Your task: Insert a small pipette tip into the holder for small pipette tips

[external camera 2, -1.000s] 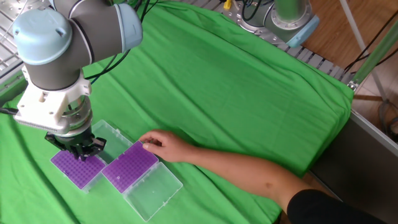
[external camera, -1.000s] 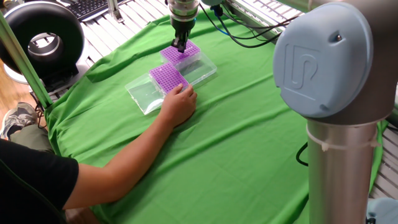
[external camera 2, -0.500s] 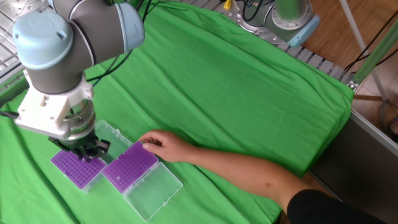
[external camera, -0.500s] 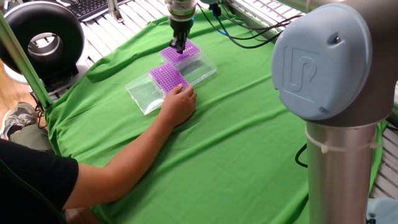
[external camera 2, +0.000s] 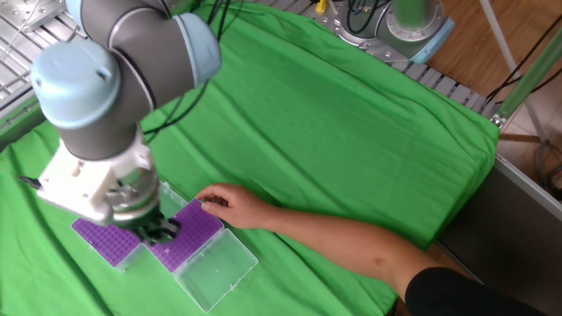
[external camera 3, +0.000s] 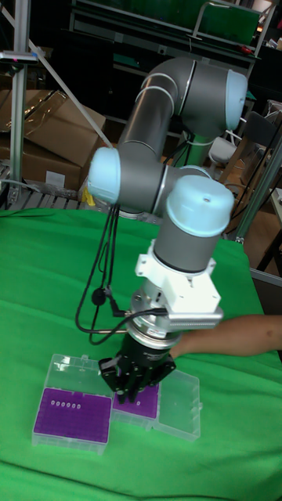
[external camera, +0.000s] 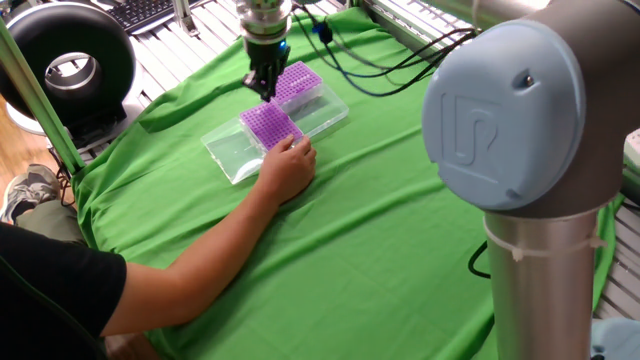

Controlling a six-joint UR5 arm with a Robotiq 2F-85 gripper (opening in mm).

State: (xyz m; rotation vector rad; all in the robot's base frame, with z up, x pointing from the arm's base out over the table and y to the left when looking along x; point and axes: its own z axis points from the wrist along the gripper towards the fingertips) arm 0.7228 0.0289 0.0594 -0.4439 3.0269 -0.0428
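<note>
Two alike purple holders for small pipette tips lie side by side in clear boxes with their lids open. One holder [external camera 3: 69,412] carries a short row of white small pipette tips [external camera 3: 66,405]. The other holder [external camera 2: 189,233] [external camera: 270,125] is steadied by a person's hand [external camera 2: 226,204]. My gripper [external camera 2: 165,231] [external camera: 267,92] [external camera 3: 131,389] points straight down over the hand-held holder's far corner, beside the first holder [external camera 2: 104,239] [external camera: 298,79]. Its fingers look shut. A tip between them is too small to see.
The person's hand [external camera: 288,165] and forearm [external camera: 190,260] reach across the green cloth [external camera: 400,230] from the front. Open clear lids [external camera 2: 215,272] [external camera: 230,152] lie beside the racks. A black ring light [external camera: 70,65] stands beyond the cloth's edge.
My gripper has left the rack with the row of tips and moved sideways to hang over the rack by the hand. The hand and both racks have stayed put.
</note>
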